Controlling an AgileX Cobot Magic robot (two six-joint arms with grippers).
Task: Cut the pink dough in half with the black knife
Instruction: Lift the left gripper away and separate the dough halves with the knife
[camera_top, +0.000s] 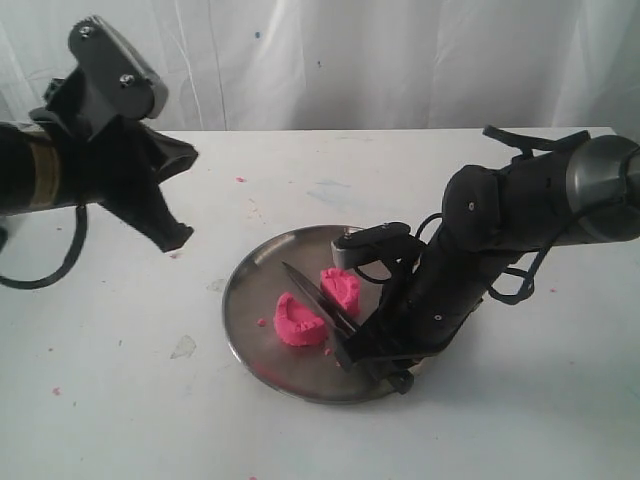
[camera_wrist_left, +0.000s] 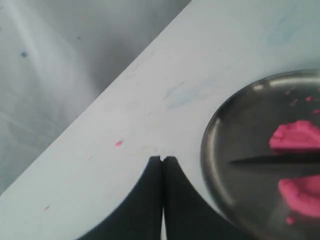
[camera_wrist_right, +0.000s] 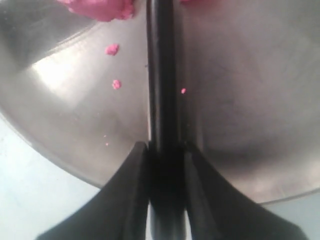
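The pink dough lies in two half-round lumps on the round steel plate (camera_top: 250, 275): one lump (camera_top: 297, 320) nearer the front, the other (camera_top: 341, 288) behind it. The black knife (camera_top: 318, 293) runs between them, blade tip pointing to the back left. My right gripper (camera_top: 372, 358) is shut on the knife's handle at the plate's front right rim. The right wrist view shows the knife (camera_wrist_right: 161, 75) held between the fingers (camera_wrist_right: 131, 190), with a dough lump (camera_wrist_right: 100, 7) beside the blade. My left gripper (camera_top: 172, 238) hangs shut and empty over the table left of the plate.
Tiny pink crumbs (camera_wrist_right: 112, 49) lie on the plate, and others (camera_top: 240, 180) dot the white table. A white curtain (camera_top: 350, 60) hangs behind the table's far edge.
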